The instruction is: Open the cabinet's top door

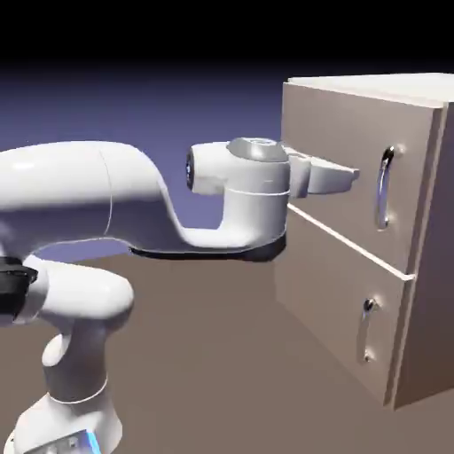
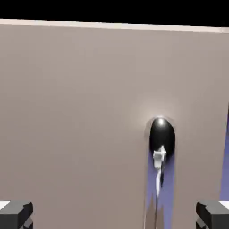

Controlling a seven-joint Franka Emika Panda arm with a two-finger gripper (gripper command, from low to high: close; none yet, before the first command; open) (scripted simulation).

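The boxy beige cabinet (image 1: 346, 248) stood at the exterior view's right. Its nearly square upper door (image 1: 350, 142) was closed. The white two-finger gripper (image 1: 355, 174) pointed toward that door, fingers wide apart, near the curved vertical silver bar handle (image 1: 384, 188), holding nothing.

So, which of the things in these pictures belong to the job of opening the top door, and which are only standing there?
For the job:
- top door
- its long curved silver handle
- cabinet
- robot arm with its open tool

Only there:
- lower door
- its small handle
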